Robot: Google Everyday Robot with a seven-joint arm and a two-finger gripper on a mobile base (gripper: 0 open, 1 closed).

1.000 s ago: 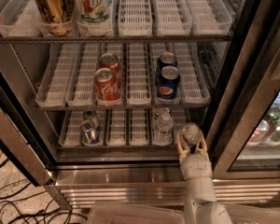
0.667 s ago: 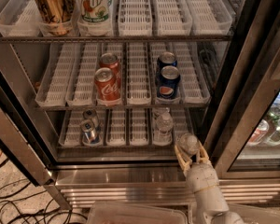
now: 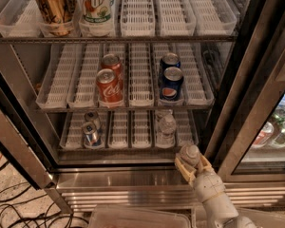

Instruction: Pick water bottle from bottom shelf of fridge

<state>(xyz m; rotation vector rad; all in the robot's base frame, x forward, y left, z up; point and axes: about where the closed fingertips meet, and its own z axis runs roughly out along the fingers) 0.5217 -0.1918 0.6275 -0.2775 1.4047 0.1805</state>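
My gripper (image 3: 192, 159) is in front of the fridge's steel base (image 3: 123, 179), just outside the right front end of the bottom shelf (image 3: 128, 148). Its tan fingers (image 3: 183, 167) are closed around a small clear water bottle (image 3: 190, 152) with a pale top, held upright. A second clear water bottle (image 3: 166, 127) stands in a right-hand lane of the bottom shelf, up and to the left of the gripper. My white arm (image 3: 216, 198) runs down to the lower right.
Two small blue-and-silver cans (image 3: 91, 129) stand at the left of the bottom shelf. The middle rack holds red cola cans (image 3: 108, 85) and blue cola cans (image 3: 171, 82). The top rack holds a gold can (image 3: 51, 6). The dark door frame (image 3: 242, 94) is on the right. Cables (image 3: 19, 208) lie on the floor at the left.
My gripper, holding the bottle, has moved down and out from the front edge of the bottom shelf toward the steel base. The bottle on the shelf has not moved.
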